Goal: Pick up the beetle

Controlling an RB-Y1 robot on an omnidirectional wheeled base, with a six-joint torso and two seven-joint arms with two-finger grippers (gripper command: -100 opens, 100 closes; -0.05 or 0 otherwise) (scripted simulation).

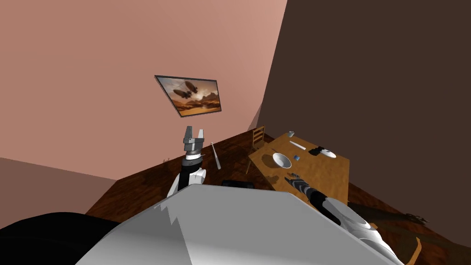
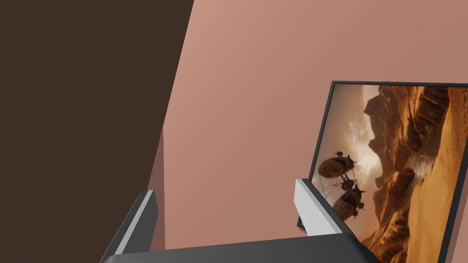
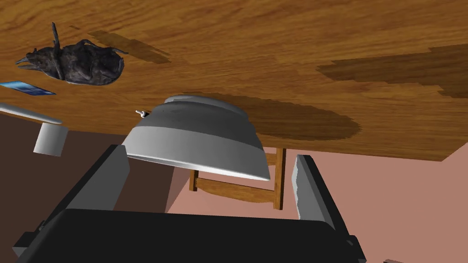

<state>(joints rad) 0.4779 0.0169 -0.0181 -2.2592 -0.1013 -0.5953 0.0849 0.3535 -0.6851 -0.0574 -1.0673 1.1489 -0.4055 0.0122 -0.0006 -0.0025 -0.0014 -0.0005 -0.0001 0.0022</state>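
Observation:
The beetle [image 3: 73, 64] is dark and lumpy and lies on the wooden table [image 3: 283, 45]; in the head view the beetle [image 1: 317, 150] sits beside a white plate [image 1: 329, 153]. My right gripper [image 3: 212, 182] is open, with nothing between its fingers, and points at a white bowl [image 3: 196, 137] just ahead. The beetle lies beyond and off to one side of that bowl. In the head view my right gripper [image 1: 293, 177] hovers over the table's near edge, short of the bowl [image 1: 281, 160]. My left gripper [image 1: 193, 135] is raised and open [image 2: 228, 210].
Near the beetle are a small blue item [image 3: 27, 87], a white stick [image 3: 27, 114] and a white cup [image 3: 50, 139]. A wooden chair [image 1: 258, 136] stands at the table's far end. A pale bat-like thing [image 1: 215, 155] lies on the floor.

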